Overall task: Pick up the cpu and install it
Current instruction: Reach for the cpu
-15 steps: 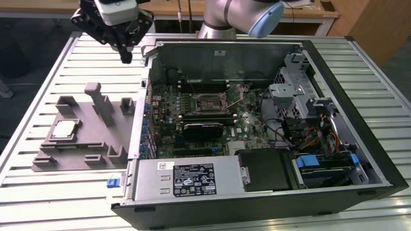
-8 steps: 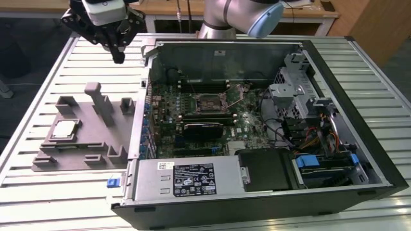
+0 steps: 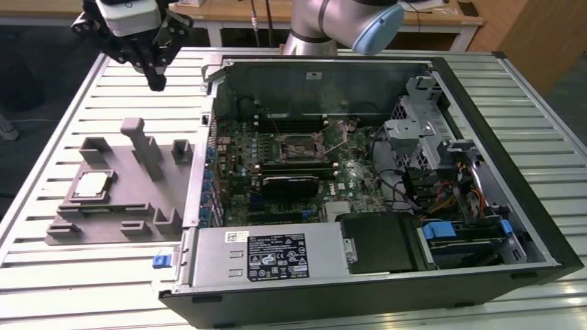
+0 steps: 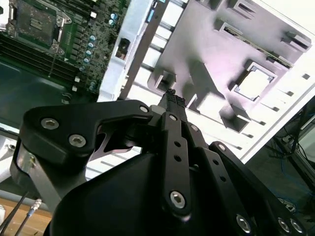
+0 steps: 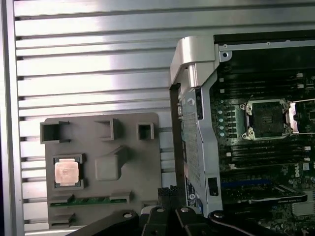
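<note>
Open computer case (image 3: 385,172) and grey fixture plate (image 3: 101,228) are sitting side by side on a slatted metal tabletop (image 3: 55,275). The one hand (image 3: 158,84) of the arm is hanging above the tabletop's far corner, at the exterior view's left, beyond the fixture plate. Its fingers are pressing together at the tips and are carrying nothing, as both wrist views show (image 4: 171,98) (image 5: 170,191).

The single cpu (image 3: 93,184) is lying flat in a square recess of the fixture plate, silver top upward, well apart from the hand; it is appearing in both wrist views as well (image 4: 253,82) (image 5: 67,172). Upright posts of the plate, the tallest (image 3: 137,141) among them, are standing just beside that recess. A green strip-shaped board (image 5: 91,200) is lying in a slot near the cpu.

The case's side wall (image 5: 189,132) is rising between the fixture plate and the motherboard. On the motherboard, one square socket (image 3: 300,147) is sitting with a black block (image 3: 291,184) just beside it. The power supply (image 3: 266,256) at the near side of the case is carrying two printed labels. One blue tab (image 3: 162,261) is protruding at its corner.
</note>
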Controlling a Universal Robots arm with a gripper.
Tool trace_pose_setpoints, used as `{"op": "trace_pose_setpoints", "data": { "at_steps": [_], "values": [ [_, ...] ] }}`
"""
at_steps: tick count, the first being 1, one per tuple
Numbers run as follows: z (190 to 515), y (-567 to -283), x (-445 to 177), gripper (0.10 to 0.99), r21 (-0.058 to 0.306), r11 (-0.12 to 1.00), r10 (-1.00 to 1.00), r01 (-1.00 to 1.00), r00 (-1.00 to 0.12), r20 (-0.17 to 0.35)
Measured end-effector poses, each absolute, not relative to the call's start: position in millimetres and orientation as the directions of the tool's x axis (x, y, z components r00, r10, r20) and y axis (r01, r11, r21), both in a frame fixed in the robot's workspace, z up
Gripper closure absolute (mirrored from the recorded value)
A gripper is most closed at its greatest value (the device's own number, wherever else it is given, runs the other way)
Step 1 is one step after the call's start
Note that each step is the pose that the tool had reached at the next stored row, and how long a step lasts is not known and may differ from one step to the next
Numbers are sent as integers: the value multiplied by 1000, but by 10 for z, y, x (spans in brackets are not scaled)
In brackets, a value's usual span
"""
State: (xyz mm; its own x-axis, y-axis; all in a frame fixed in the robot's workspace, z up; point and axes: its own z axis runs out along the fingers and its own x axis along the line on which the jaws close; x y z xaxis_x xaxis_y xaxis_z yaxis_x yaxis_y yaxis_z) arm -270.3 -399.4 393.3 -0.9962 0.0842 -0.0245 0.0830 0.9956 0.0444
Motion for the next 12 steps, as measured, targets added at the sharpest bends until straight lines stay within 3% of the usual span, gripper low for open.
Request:
{"op": "trace_pose_setpoints", "data": {
  "at_steps": [12],
  "values": [
    [3933, -3997, -2937, 980, 44, 995, 87, 86, -996, -25]
  ]
}}
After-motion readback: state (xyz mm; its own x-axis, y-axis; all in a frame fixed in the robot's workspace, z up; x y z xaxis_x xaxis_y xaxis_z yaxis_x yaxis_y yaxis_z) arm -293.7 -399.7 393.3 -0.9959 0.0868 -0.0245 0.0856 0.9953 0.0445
